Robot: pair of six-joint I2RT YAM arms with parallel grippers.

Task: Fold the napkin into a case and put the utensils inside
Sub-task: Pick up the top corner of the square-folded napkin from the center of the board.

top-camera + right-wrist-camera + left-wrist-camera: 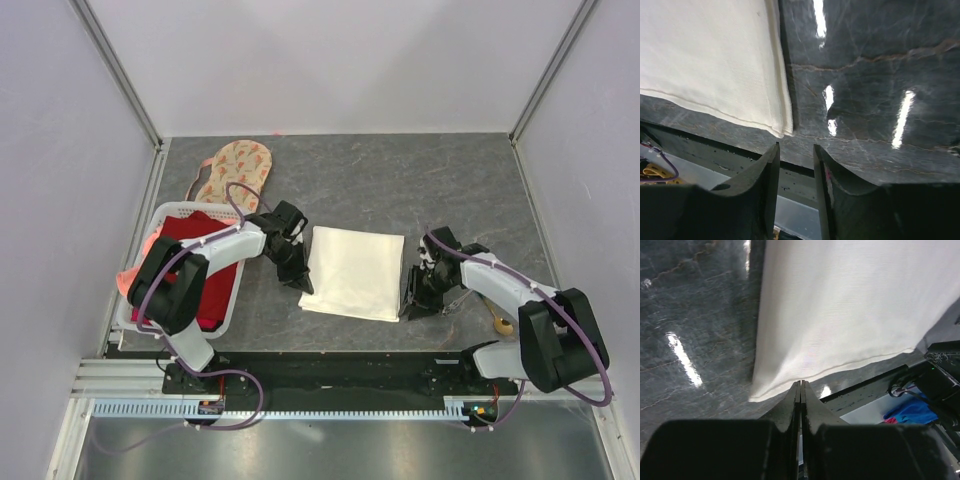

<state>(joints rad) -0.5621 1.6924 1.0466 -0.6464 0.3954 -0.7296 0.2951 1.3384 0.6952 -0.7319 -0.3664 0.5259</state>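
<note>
The cream-white napkin (355, 272) lies flat in the middle of the dark table, folded into a layered rectangle. My left gripper (301, 281) is at its left near corner. In the left wrist view the napkin (850, 315) fills the upper right, and the left gripper (801, 384) is shut, its tips at the hem with nothing seen between them. My right gripper (412, 305) stands open by the napkin's right near corner. The right wrist view shows the layered napkin corner (782, 127) just ahead of the right gripper (796, 146). A small gold utensil (503, 325) peeks out beside the right arm, mostly hidden.
A white basket (237, 290) holding a red cloth (205, 270) stands at the left, close to the left arm. A peach floral cloth (237, 170) lies behind it. The black base rail (340, 365) runs along the near table edge.
</note>
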